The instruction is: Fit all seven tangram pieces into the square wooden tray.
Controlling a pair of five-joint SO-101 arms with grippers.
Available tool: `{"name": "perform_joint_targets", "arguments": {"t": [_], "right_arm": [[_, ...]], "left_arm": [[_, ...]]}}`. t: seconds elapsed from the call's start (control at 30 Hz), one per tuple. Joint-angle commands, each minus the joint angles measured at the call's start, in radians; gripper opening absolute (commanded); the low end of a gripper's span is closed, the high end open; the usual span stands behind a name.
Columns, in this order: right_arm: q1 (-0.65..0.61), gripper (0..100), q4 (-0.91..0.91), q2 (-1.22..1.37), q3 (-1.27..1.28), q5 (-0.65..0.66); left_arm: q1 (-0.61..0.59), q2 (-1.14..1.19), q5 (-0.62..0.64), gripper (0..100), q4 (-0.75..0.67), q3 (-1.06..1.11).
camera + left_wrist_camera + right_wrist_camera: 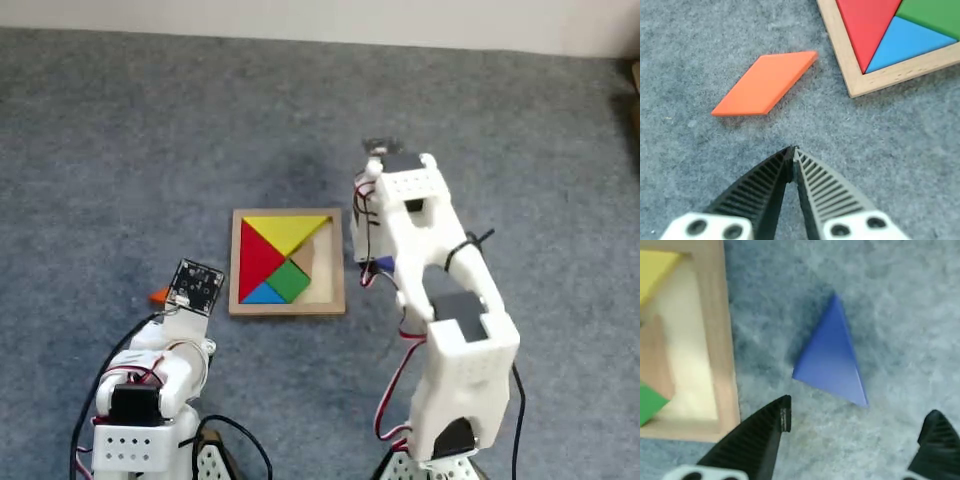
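The square wooden tray (287,308) lies mid-table holding a yellow triangle (283,232), a red triangle (257,257), a green square (291,280) and a light blue triangle (262,293); its right part is bare wood. An orange parallelogram (765,82) lies flat on the carpet left of the tray's near corner (860,85). My left gripper (791,150) is shut and empty, a short way from it. A dark blue triangle (832,360) rests on the carpet just right of the tray rim (722,340). My right gripper (860,420) hangs open above it, its fingers straddling the triangle's lower edge.
Grey carpet covers the table on all sides of the tray. The left arm (150,390) sits at the near left, and the right arm (440,300) stretches along the tray's right side with cables hanging beside it.
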Motion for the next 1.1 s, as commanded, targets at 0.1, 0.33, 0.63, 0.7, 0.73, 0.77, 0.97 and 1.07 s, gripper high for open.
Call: {"name": "perform_joint_targets", "arguments": {"t": [0.1, 0.33, 0.63, 0.7, 0.73, 0.77, 0.97, 1.07], "right_arm": [[-0.024, 38.2, -0.005, 0.038, -0.058, 0.054], [-0.016, 38.2, -0.064, 0.045, -0.056, 0.060], [-0.021, 29.9, -0.143, 0.041, -0.056, 0.061], [-0.015, 28.4, -0.145, 0.045, -0.056, 0.061], [-0.007, 28.4, -0.145, 0.045, -0.053, 0.061], [-0.001, 28.4, -0.145, 0.045, -0.050, 0.061], [0.028, 28.3, -0.145, 0.045, -0.050, 0.061], [0.027, 28.1, -0.145, 0.045, -0.050, 0.061]], "left_arm": [[0.015, -0.048, 0.008, 3, 0.003, 0.024], [0.015, -0.048, 0.008, 3, 0.003, 0.024], [0.015, -0.048, 0.008, 3, 0.003, 0.024], [0.015, -0.048, 0.008, 3, 0.003, 0.024], [0.015, -0.048, 0.008, 3, 0.003, 0.024], [0.015, -0.048, 0.008, 3, 0.003, 0.024], [0.015, -0.048, 0.008, 3, 0.003, 0.024], [0.015, -0.048, 0.008, 3, 0.003, 0.024]]}}
